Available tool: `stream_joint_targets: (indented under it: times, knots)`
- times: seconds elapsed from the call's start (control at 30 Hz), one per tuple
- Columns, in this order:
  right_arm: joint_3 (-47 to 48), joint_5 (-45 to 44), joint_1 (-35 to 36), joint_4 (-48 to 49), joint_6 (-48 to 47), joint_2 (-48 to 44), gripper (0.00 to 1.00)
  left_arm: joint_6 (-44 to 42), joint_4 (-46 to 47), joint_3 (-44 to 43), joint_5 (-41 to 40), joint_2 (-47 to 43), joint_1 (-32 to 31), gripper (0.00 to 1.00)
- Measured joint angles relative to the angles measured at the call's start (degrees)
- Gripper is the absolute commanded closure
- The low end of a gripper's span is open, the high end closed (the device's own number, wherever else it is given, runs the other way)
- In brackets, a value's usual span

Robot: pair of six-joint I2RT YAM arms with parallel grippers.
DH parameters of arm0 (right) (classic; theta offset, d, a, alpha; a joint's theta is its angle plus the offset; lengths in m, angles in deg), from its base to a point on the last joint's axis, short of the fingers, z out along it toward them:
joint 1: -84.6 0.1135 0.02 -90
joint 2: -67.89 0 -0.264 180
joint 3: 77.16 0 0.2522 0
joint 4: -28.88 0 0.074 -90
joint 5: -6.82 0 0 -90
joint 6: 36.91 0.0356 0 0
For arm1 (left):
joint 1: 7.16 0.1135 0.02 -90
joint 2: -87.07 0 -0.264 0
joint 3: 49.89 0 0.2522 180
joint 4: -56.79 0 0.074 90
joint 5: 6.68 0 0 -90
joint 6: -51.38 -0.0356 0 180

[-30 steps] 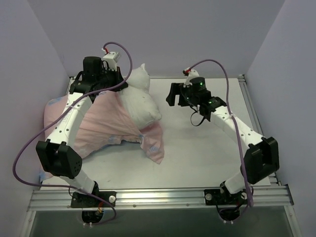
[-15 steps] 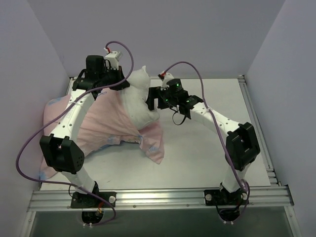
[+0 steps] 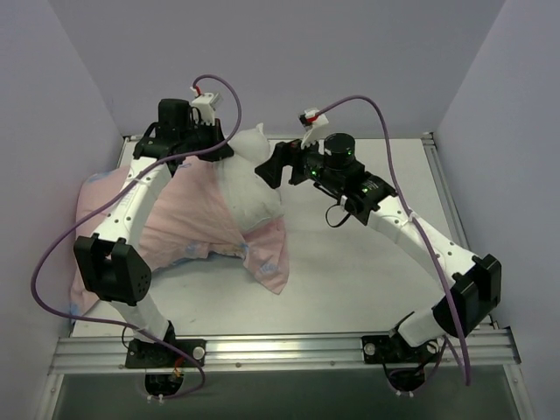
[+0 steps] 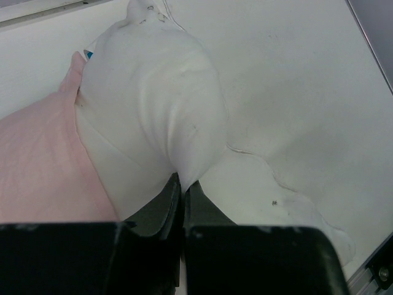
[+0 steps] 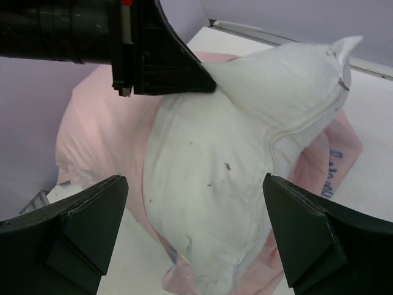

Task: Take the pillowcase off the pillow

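Pillowcase (image 3: 175, 229), pink side out, bunches beside and behind your left gripper (image 4: 182, 186), whose jaws are pressed together, seemingly on a fold of the pillow (image 5: 215, 166). Your right gripper (image 5: 193, 187) is spread wide and nearer the bared end, which lies dead ahead.

Top cam: fixed, high & behind both arm bases, looks down & fwd over the whole flat white table (image 3: 367, 262). It sits far enough back to take in both arms and the plain lilac walls (image 3: 262, 61).

Left wrist cam: v. close, looks along the left gripper (image 4: 182, 184), whose black fingers are pressed together at the bottom edge. It faces the plump plain white stuffed pillow (image 4: 147, 110), w/ table beyond.

Right wrist cam: near, faces btwn the spread fingers of the right gripper (image 5: 195, 184) at the same pillow.

All 3 views share the pillow & the thin pale pink fabric pillowcase (image 3: 179, 223); the right wrist view also catches the left gripper.
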Motion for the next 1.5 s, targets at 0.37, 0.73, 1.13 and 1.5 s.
stream_joint_targets:
  times: [0.37,0.73,1.13,1.5]
  knots:
    - [1.1,4.4,3.7,5.5,-3.5,21.1,0.11,0.0,-1.7,0.1,0.2,0.0,-0.4,0.98]
    - [-7.2,13.7,-1.4,16.9,3.7,23.7,1.00,-7.5,-6.6,0.8,0.5,-0.3,-0.6,0.06]
    - [-11.0,15.3,-3.1,22.1,13.3,21.2,1.00,-28.1,-29.6,12.3,-13.0,-21.7,10.3,0.06]
    - [-12.2,15.4,-5.7,20.7,13.3,17.0,1.00,-39.8,-26.6,44.3,-32.6,-36.0,31.9,0.06]
